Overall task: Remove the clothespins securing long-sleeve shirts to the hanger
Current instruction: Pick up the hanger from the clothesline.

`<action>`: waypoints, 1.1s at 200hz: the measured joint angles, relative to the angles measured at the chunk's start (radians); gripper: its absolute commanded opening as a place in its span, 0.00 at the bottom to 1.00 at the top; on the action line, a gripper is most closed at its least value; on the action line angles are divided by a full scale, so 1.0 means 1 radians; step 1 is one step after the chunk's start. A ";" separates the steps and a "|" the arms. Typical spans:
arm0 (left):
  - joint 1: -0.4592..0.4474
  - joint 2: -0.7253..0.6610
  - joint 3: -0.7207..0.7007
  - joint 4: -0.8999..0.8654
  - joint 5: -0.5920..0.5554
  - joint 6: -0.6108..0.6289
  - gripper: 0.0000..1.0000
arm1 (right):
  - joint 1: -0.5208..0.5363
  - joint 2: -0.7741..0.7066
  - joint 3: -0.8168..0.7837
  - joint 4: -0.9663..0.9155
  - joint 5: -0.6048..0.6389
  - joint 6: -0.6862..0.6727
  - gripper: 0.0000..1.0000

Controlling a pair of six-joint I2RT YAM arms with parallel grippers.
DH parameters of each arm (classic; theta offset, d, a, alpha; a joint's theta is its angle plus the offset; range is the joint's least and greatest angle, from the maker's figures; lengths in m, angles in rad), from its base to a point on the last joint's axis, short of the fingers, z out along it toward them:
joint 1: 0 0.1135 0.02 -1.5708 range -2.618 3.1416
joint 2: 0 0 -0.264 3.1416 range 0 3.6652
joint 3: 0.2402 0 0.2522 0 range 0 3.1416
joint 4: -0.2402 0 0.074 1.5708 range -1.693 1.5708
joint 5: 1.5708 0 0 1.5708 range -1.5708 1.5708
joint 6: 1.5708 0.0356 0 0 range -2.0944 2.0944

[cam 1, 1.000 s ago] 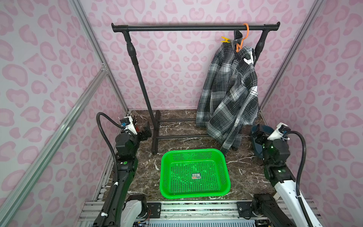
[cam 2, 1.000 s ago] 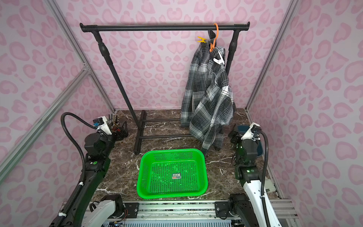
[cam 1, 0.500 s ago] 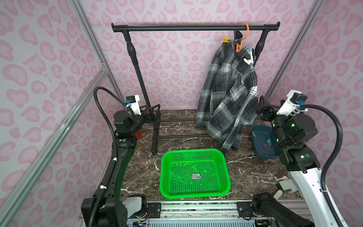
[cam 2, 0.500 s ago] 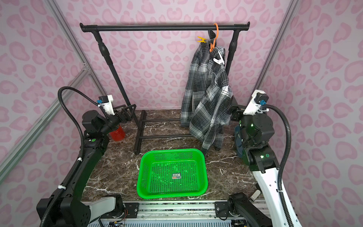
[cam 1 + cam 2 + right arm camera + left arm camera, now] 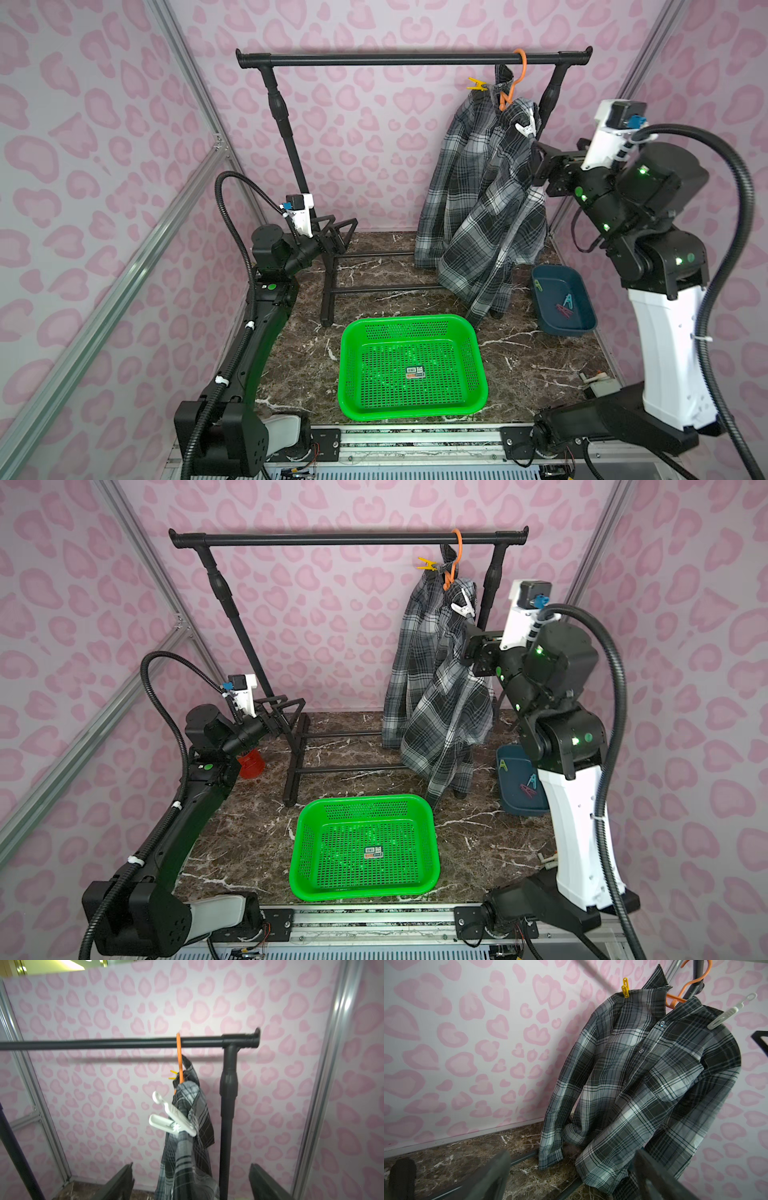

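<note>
A plaid long-sleeve shirt (image 5: 482,199) (image 5: 643,1084) hangs on an orange hanger (image 5: 519,79) (image 5: 179,1059) at the rail's right end. A yellow clothespin (image 5: 477,85) (image 5: 625,991) grips its far shoulder. A white clothespin (image 5: 525,129) (image 5: 172,1118) grips the near shoulder. My right gripper (image 5: 540,162) (image 5: 191,1184) is raised just below the white clothespin, open, with shirt cloth hanging between its fingers but not pinched. My left gripper (image 5: 336,230) (image 5: 571,1178) hovers low at the left by the rack's post, open and empty, facing the shirt.
The black garment rack (image 5: 411,58) spans the back, with its base bars on the marble floor. A green basket (image 5: 409,320) sits front centre. A dark blue bin (image 5: 567,330) at the right holds a few loose clips. A red object (image 5: 251,764) lies under the left arm.
Both arms rose from a low pose by the floor. The right gripper climbed to the shirt's near shoulder, and the left one lifted and turned toward the shirt. Both stayed open.
</note>
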 measured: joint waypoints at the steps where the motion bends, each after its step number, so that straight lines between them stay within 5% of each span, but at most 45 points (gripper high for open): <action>1: 0.000 0.000 0.000 0.000 0.001 0.000 0.95 | 0.000 0.004 0.005 -0.005 0.000 0.000 0.89; 46: -0.011 0.014 0.008 0.039 0.024 -0.026 0.95 | 0.003 0.119 0.114 -0.156 0.018 -0.005 0.74; 90: -0.020 0.036 0.015 0.071 0.033 -0.052 0.94 | 0.003 0.150 0.083 -0.131 0.044 -0.008 0.33; 114: -0.022 0.043 0.016 0.078 0.040 -0.053 0.93 | 0.005 0.141 0.064 -0.099 0.041 -0.020 0.00; 220: -0.039 0.079 0.004 0.152 0.062 -0.104 0.91 | 0.043 0.058 0.012 0.050 -0.025 -0.088 0.00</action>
